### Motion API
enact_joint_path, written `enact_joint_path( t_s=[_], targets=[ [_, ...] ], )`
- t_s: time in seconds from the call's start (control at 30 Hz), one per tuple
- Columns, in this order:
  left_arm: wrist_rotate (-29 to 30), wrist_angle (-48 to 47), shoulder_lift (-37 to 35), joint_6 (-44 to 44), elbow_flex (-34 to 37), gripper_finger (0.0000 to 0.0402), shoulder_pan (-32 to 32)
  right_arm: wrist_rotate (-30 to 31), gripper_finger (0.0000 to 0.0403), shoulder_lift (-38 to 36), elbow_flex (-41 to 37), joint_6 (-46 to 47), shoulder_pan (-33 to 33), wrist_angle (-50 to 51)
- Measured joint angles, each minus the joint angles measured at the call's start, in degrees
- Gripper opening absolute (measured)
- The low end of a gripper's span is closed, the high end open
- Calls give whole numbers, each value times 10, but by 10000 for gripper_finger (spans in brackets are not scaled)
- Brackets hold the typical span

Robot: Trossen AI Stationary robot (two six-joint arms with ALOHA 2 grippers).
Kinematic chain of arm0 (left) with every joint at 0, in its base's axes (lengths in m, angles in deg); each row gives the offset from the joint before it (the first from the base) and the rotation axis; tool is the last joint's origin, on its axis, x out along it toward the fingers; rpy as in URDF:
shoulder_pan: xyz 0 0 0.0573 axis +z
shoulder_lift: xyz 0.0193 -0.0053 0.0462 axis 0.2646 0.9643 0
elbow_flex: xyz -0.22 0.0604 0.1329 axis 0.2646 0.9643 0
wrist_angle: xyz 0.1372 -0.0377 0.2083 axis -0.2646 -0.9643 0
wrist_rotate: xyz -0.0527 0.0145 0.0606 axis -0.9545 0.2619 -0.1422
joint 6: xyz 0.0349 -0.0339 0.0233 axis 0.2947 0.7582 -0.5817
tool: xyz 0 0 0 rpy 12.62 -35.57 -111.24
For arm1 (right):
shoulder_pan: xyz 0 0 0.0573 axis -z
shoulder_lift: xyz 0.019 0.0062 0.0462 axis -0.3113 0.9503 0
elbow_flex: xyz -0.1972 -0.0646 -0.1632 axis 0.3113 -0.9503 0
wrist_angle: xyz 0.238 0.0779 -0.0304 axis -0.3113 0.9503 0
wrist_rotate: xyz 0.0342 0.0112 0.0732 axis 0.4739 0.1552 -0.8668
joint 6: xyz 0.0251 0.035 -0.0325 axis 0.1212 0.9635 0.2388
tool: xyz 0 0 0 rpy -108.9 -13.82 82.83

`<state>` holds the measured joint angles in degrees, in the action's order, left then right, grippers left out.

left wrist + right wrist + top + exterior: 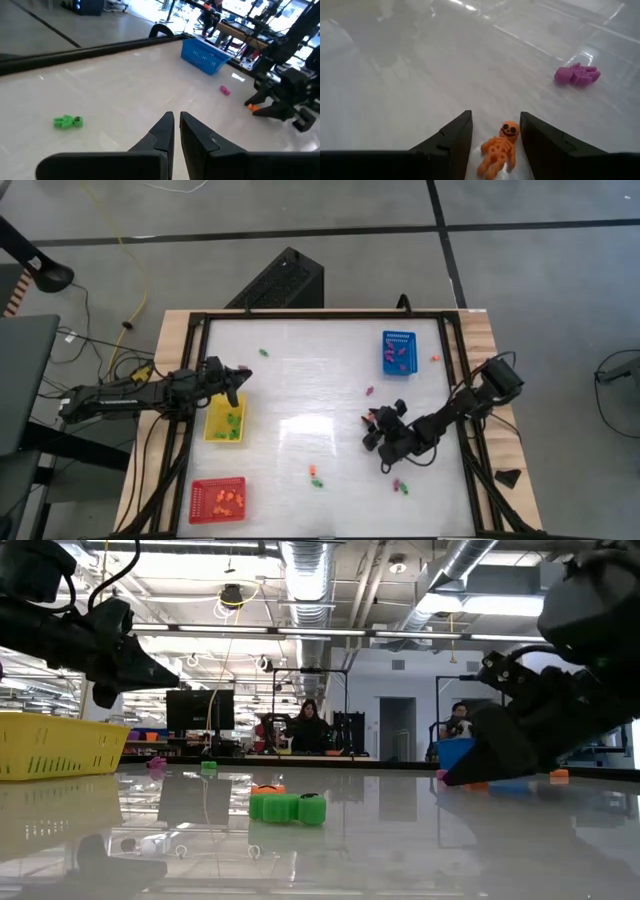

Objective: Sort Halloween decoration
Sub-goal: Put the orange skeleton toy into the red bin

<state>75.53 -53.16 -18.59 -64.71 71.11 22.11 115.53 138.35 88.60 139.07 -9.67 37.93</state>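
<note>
The Halloween decoration is many tiny pieces scattered over the white table. An orange skeleton (499,147) lies flat on the table between the two open fingers of my right gripper (495,115), which stands low at the table's right middle (376,426); I see no touch. A purple piece (577,75) lies a little beyond it. My left gripper (176,116) is shut and empty, hovering over the far end of the yellow tray (224,421). A green piece (67,121) lies on the table ahead of it.
A red tray (217,500) holding orange pieces stands near left, and a blue tray (398,350) holding purple pieces far right. Loose pieces lie near the front: orange and green (316,476), purple and green (401,485). A black frame (320,316) rims the table.
</note>
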Motion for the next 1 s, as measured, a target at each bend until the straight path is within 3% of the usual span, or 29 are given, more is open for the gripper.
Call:
enact_joint_path(
  t_s=[0.17, 0.33, 0.47, 0.63, 0.87, 1.0],
  targets=[
    [-53, -7, 0, 12, -1, 18, 0, 36, 184, 33, 1, 37, -21, -4],
    [-126, -9, 0, 20, -1, 18, -4, 55, 125, 40, 0, 47, -38, 0],
    [-138, -7, 0, 11, 4, 18, -21, 56, 68, 39, 0, 47, -39, 0],
    [-112, 10, 0, -28, 4, 18, -46, 55, 68, 36, 4, 39, -29, 1],
    [-96, 29, 0, -57, 4, 18, -50, 9, 68, 13, 80, -131, -3, 0],
    [-97, 30, 0, -66, 4, 18, -51, -75, 68, 14, 165, -273, 30, -11]
  ],
)
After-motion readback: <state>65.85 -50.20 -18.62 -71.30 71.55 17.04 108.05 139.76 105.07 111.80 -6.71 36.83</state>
